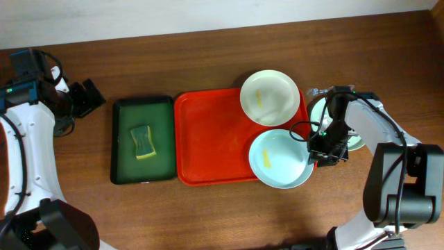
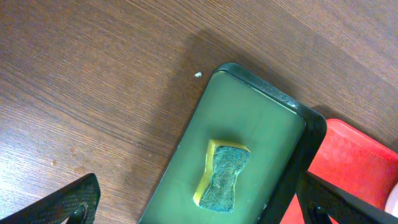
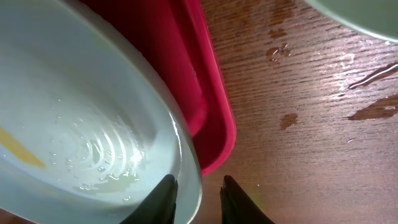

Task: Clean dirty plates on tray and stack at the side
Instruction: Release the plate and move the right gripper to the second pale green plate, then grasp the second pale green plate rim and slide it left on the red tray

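The orange-red tray [image 1: 208, 139] lies mid-table. A white-cream plate [image 1: 270, 97] with a yellow smear sits at its far right corner. A pale blue plate [image 1: 281, 160] with a yellow smear sits at its near right corner, overhanging the rim. A third pale plate [image 1: 316, 113] lies on the table right of the tray, partly under my right arm. My right gripper [image 1: 320, 149] is open and straddles the blue plate's right rim [image 3: 74, 124]: one finger inside, one outside with a gap [image 3: 196, 199]. My left gripper [image 1: 87, 97] is wide open and empty at the far left.
A dark green tray [image 1: 142, 139] with a yellow-green sponge [image 1: 142, 141] lies left of the orange-red tray; my left wrist view looks down on it [image 2: 261, 118]. Water drops wet the wood [image 3: 373, 74] by the third plate [image 3: 360, 12].
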`<state>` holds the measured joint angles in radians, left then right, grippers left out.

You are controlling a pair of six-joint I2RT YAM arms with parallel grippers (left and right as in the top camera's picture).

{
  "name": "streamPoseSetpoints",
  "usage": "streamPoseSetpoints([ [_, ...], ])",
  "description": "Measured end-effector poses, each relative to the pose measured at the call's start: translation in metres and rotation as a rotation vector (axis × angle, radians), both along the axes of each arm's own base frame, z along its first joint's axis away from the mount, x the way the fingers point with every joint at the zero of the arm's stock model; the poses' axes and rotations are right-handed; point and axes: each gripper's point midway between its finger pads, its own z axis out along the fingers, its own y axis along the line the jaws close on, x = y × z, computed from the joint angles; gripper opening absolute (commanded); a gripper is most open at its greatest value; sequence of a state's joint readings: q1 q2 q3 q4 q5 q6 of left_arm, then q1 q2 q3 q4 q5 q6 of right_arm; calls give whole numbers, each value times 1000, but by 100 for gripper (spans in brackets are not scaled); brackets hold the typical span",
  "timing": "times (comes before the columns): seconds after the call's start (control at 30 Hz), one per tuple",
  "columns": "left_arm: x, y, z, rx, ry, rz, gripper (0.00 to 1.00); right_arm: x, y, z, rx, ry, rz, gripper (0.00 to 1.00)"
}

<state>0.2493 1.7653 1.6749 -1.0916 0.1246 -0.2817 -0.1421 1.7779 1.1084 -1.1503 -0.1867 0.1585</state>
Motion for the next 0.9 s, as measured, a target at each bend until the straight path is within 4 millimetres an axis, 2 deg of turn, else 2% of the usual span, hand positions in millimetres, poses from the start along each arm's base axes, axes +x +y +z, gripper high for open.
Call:
streamPoseSetpoints([
  [0.27, 0, 0, 0, 0, 0, 0, 99, 4, -1, -1, -2, -15, 0, 26],
  [0.37, 0, 0, 0, 0, 0, 0, 99, 5, -1, -9, -4, -34, 1, 16],
  [0.43, 0, 0, 0, 0, 0, 0, 99, -1, 1, -13, 0, -20, -1, 4],
  [0.57, 0, 0, 0, 0, 0, 0, 99, 1, 8, -12, 44, -29, -12, 4],
  [0.67, 0, 0, 0, 0, 0, 0, 99, 5, 28, -7, 139, -44, -21, 4],
  [0.7, 0, 0, 0, 0, 0, 0, 99, 6, 45, -5, 185, -51, 8, 4],
  [0.83, 0, 0, 0, 0, -1, 0, 99, 19, 96, -5, 232, -106, 65, 4],
  [0.87, 0, 0, 0, 0, 0, 0, 99, 22, 114, -6, 240, -117, 57, 4],
  [0.9, 0, 0, 0, 0, 0, 0, 99, 34, 132, -6, 245, -160, 29, 4],
])
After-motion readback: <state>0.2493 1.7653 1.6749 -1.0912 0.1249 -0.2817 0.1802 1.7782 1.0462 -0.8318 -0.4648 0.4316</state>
